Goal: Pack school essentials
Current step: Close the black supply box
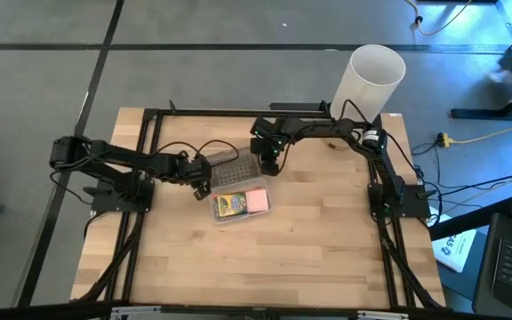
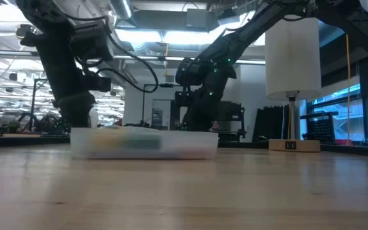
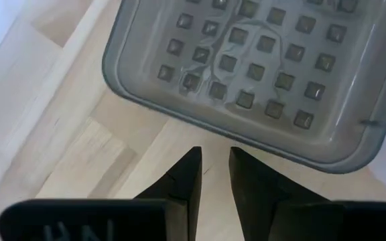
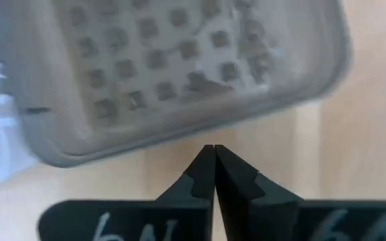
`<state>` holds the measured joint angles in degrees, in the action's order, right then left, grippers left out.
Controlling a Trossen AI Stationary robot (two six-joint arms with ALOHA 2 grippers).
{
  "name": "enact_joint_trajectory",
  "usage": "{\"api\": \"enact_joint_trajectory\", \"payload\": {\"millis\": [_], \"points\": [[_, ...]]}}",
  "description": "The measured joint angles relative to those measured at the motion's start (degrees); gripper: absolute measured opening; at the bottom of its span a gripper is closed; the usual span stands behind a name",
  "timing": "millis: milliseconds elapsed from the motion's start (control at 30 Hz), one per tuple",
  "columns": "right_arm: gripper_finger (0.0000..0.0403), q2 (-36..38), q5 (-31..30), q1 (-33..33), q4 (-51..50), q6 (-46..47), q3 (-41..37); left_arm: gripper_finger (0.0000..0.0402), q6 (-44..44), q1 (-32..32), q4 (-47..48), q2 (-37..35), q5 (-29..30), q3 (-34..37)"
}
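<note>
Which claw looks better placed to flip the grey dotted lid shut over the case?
Probably left. The left claw has a small gap between its fingers and points at the grey dotted lid's rim; the right claw sits equally near but shut.

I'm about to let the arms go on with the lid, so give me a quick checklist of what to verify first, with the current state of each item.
1. Grey dotted lid lying flipped open beside the clear case: ok.
2. Crayon box and pink pad inside the case: ok.
3. Pencils, scissors and pen packed: cannot tell, not seen in any view.
4. Left gripper near the lid's edge, fingers slightly apart, holding nothing: ok.
5. Right gripper at the lid's opposite side, shut and empty: ok.
6. White cylinder standing at the table's far corner, away from the case: ok.
</note>
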<state>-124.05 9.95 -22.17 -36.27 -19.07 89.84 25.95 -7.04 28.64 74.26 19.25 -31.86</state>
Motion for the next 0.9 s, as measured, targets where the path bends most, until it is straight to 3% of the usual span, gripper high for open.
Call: {"api": "enact_joint_trajectory", "payload": {"millis": [233, 400, 900], "points": [[0.0013, 0.0, -1.7, -1.8, 1.7, -0.9, 0.0, 0.0071, -2.6, -0.2, -0.2, 0.4, 0.3, 0.0], [0.0013, -0.1, 4.1, -3.7, 5.9, -0.9, 0.0, 0.0071, -3.7, -0.2, -0.5, 0.4, 0.3, 0.0], [0.0012, -2.5, 4.8, -4.0, 7.2, -0.5, 0.0, 0.0071, -4.2, -2.3, -1.7, 0.4, -0.6, 0.0]]}}
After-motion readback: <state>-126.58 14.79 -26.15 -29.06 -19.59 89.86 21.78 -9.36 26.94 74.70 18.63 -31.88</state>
